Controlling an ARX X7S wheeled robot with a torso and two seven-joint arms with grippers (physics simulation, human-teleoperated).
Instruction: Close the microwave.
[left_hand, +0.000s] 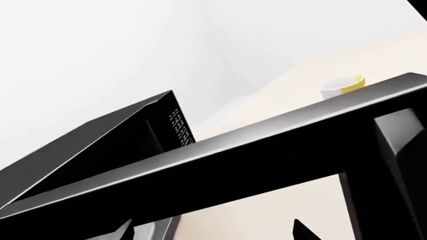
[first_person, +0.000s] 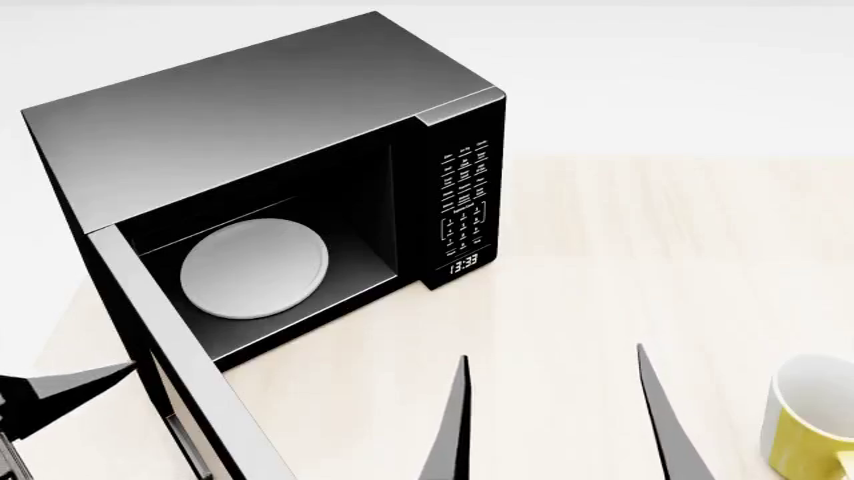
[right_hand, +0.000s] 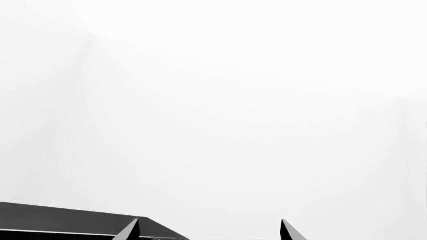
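The black microwave stands at the table's far left with its door swung wide open toward me. The white turntable plate lies inside; the keypad and the clock display face right of it. My left gripper is low at the left, on the outer side of the open door. In the left wrist view it is open and empty, with the door's top edge just ahead. My right gripper is open and empty in front of the microwave; in its own view it looks past the microwave's top.
A yellow mug with a white inside stands on the pale wooden table at the near right, right of my right gripper. It also shows in the left wrist view. White walls lie behind.
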